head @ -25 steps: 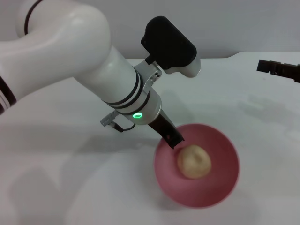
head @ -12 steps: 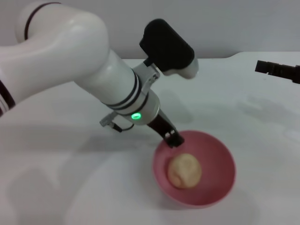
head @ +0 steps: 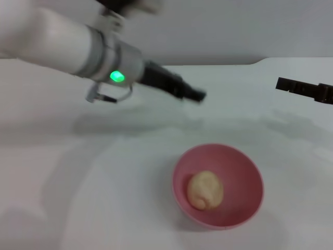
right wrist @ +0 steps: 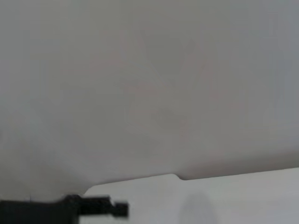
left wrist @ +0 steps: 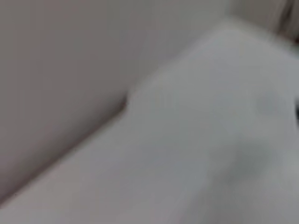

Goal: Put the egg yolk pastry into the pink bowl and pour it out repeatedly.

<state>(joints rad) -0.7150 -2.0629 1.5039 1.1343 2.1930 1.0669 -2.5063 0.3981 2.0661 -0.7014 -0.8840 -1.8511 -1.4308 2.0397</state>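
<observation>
The pink bowl (head: pixel 218 186) stands upright on the white table, in front of me and a little to the right. The egg yolk pastry (head: pixel 205 190), a pale beige ball, lies inside it, left of the bowl's middle. My left gripper (head: pixel 195 95) is blurred, up above the table, behind and left of the bowl, and clear of it. My right gripper (head: pixel 285 84) hangs at the right edge, far from the bowl. The wrist views show neither the bowl nor the pastry.
The white table (head: pixel 130 208) runs to a grey wall at the back, with a notch in its far edge (head: pixel 256 62). The left wrist view shows only blurred table and wall. A dark gripper part (right wrist: pixel 88 208) crosses the right wrist view.
My left gripper has let go of the bowl's rim and swung up and back to the left. The bowl has settled level and the pastry has rolled leftward inside it.
</observation>
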